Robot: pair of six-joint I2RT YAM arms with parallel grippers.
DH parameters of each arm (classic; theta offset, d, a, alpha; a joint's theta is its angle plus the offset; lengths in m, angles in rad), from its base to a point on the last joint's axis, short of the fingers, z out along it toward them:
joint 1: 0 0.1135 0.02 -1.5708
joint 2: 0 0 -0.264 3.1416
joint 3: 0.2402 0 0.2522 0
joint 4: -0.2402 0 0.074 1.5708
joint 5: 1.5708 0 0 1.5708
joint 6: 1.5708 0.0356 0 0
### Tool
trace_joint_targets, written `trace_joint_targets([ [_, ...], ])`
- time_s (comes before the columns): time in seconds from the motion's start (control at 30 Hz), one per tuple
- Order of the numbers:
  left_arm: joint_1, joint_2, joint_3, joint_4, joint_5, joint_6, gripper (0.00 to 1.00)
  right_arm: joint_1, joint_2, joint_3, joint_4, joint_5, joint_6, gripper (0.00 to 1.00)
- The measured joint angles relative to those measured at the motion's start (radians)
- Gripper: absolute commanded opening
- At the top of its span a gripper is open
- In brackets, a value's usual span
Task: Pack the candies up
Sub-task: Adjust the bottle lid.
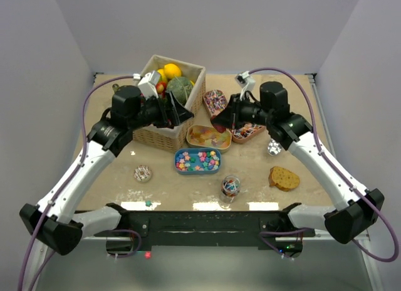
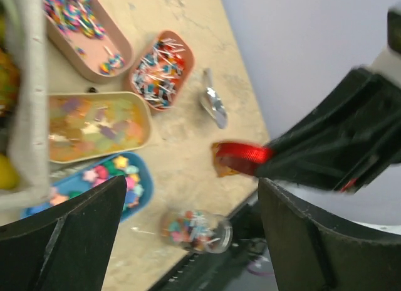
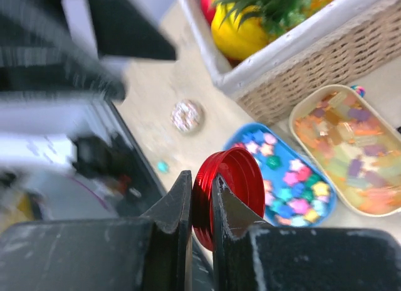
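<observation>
The right fingers (image 3: 180, 200) are clenched on a red lid (image 3: 232, 178), holding it on edge above the table (image 1: 250, 172). The left fingers (image 2: 81, 231) are spread wide and grasp nothing, just beside the fruit basket (image 1: 156, 137) at the far left. The candies (image 1: 197, 160) lie in four small trays mid-table, right of the basket. More show in the glass jar (image 1: 230, 187) nearer the front edge.

Four trays hold candies (image 1: 199, 160): one blue tray (image 2: 148, 178), one cream tray (image 2: 145, 125), one pink tray (image 2: 75, 37), one brown tray (image 2: 188, 56). There is one glass jar (image 1: 230, 187), one red lid (image 3: 227, 189), one wicker basket (image 1: 156, 138), one doughnut (image 1: 143, 173), one bread slice (image 1: 284, 178), one metal scoop (image 2: 213, 106) and a few loose candies (image 1: 148, 203).
</observation>
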Motion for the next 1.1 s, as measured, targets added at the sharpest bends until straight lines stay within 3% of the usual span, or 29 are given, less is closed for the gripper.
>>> trace_joint_targets([
  [0.1,-0.023,-0.065,-0.056,0.025,-0.077,0.101,0.93,-0.064,-0.001,-0.031,0.095,-0.003,0.189,0.00],
  [0.3,-0.222,-0.068,-0.114,0.103,-0.216,0.302,0.95,-0.105,0.002,-0.111,0.254,-0.006,0.552,0.00],
  [0.47,-0.233,-0.042,-0.109,0.177,-0.220,0.379,0.95,-0.104,-0.007,-0.202,0.422,-0.028,0.814,0.00],
  [0.6,-0.232,-0.021,-0.105,0.229,-0.145,0.403,0.96,-0.104,-0.009,-0.271,0.531,-0.056,0.982,0.00],
  [0.8,-0.232,0.011,-0.058,0.238,-0.012,0.439,0.96,-0.105,-0.008,-0.288,0.641,-0.106,1.097,0.00],
  [1.1,-0.224,0.074,0.004,0.203,0.015,0.455,0.92,-0.106,-0.008,-0.272,0.648,-0.154,1.096,0.00],
])
